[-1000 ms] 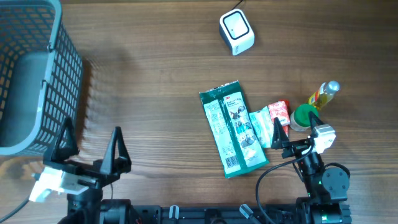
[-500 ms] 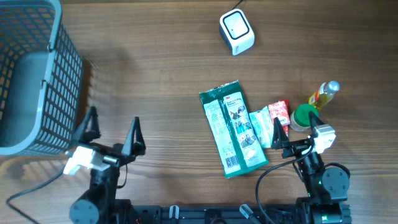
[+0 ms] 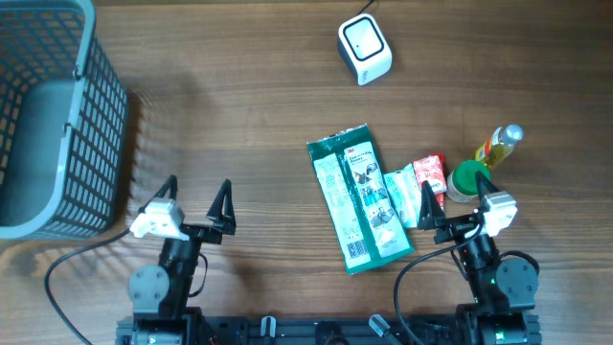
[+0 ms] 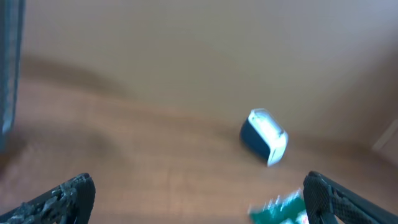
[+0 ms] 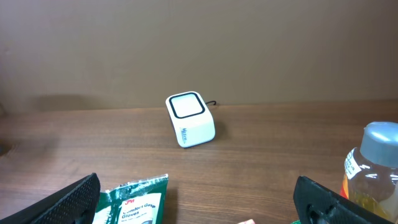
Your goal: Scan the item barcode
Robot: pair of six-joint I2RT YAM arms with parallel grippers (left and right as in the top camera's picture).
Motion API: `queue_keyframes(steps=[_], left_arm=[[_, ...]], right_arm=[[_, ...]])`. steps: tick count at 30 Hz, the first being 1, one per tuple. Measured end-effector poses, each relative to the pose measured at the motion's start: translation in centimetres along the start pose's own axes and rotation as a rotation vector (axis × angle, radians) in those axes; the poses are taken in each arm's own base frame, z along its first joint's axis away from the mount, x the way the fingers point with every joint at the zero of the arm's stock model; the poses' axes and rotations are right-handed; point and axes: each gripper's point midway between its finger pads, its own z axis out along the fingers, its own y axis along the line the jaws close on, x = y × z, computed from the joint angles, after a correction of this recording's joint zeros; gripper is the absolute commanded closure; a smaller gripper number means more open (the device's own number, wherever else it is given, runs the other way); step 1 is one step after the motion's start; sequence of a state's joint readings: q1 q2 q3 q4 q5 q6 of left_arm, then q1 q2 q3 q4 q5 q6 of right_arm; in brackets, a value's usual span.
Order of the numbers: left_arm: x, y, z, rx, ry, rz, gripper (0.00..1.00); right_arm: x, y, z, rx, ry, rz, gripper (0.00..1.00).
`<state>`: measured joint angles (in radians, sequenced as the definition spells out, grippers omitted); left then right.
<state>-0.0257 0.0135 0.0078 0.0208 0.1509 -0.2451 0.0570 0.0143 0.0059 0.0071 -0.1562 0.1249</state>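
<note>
Scanner, basket, gloves pack, bottle: one each; left end effector, right end effector both wide.

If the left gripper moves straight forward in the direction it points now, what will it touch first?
Probably nothing: the left gripper, jaws open, points across bare table. The white scanner lies to the right of its line, the basket to the left. The wrist view is blurred, so depth is uncertain.
</note>
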Motion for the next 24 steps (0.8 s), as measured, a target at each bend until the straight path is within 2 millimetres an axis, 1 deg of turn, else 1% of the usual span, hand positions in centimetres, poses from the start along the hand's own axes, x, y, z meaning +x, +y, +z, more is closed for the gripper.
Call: queue_keyframes(steps=[1,3,12,24], left_arm=[[0.96,0.36,-0.02,-0.015,0.038,-0.006,0.00],[1.83,0.71,-0.06,-0.031,0.073,-0.010,0.00],[1.76,0.76,-0.07,-0.031,0.072,0.103,0.00],[1.76,0.76,-0.07,-0.030,0.072,0.129,0.00]], right_arm=[[0.01,0.00,0.00,0.000,0.000,0.000,0.01],[0.02,0.00,0.00,0.000,0.001,0.000,0.00],[0.00,0.00,0.00,0.000,0.000,0.000,0.00],[0.00,0.00,0.00,0.000,0.000,0.000,0.00]])
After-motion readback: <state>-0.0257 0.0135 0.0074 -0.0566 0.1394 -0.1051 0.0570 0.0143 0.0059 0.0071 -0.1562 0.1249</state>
